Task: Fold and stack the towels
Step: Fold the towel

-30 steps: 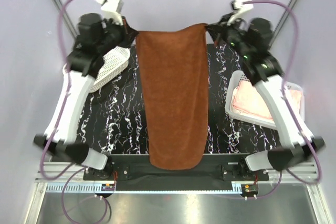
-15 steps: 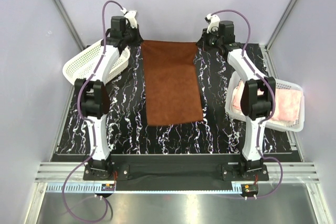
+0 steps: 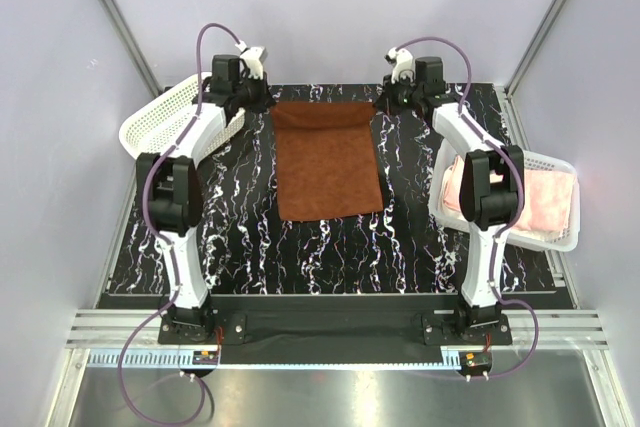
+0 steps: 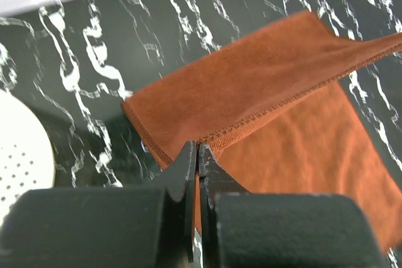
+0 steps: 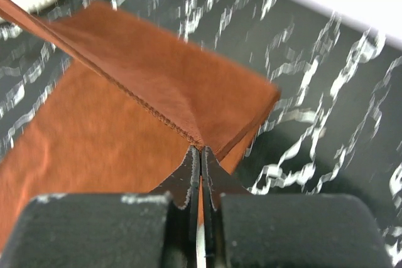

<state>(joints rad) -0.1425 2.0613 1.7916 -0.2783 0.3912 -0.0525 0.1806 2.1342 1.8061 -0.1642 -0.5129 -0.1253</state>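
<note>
A rust-brown towel lies on the black marbled table, its far edge folded over near the back. My left gripper is shut on the towel's far left corner; the left wrist view shows the towel pinched at the hem between my fingertips. My right gripper is shut on the far right corner; the right wrist view shows the towel pinched at my fingertips. The held edge hangs taut between both grippers, well above the lower layer.
A white perforated basket sits at the back left. A white basket at the right holds a pink towel. Grey walls stand close behind the table's back edge.
Both arms have stretched to the back of the table and lowered. The towel, hanging in the air a second ago, now lies on the table with its far edge folding over.
</note>
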